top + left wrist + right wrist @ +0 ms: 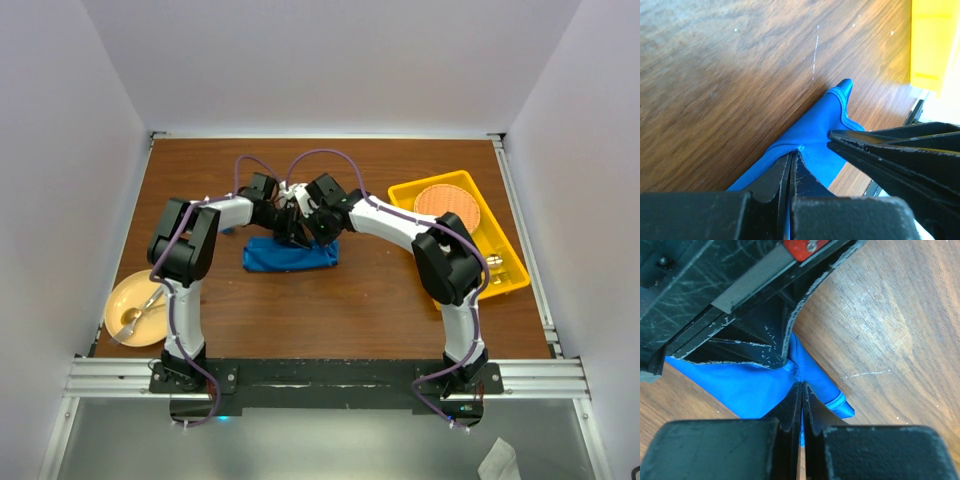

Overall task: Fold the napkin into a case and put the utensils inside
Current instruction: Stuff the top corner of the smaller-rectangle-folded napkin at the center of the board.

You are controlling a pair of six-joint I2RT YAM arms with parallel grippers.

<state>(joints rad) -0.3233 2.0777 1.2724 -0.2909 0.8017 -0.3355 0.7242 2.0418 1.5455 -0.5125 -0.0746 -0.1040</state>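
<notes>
The bright blue napkin (290, 256) lies on the wooden table as a narrow, folded oblong strip. Both grippers meet over its far edge. My left gripper (791, 156) is shut on a pinch of the blue cloth (815, 127), and in the top view it (286, 224) comes in from the left. My right gripper (802, 385) is shut on the napkin (740, 385) right beside it, entering the top view from the right (308, 228). A hemmed corner of the cloth (842, 407) sticks out past the jaws. The utensils are on the plate.
A yellow tray (500, 275) with an orange disc (447, 205) stands at the right, and its wall shows in the left wrist view (932, 40). A pale yellow plate (120, 300) with gold metal cutlery (133, 317) sits at the near left.
</notes>
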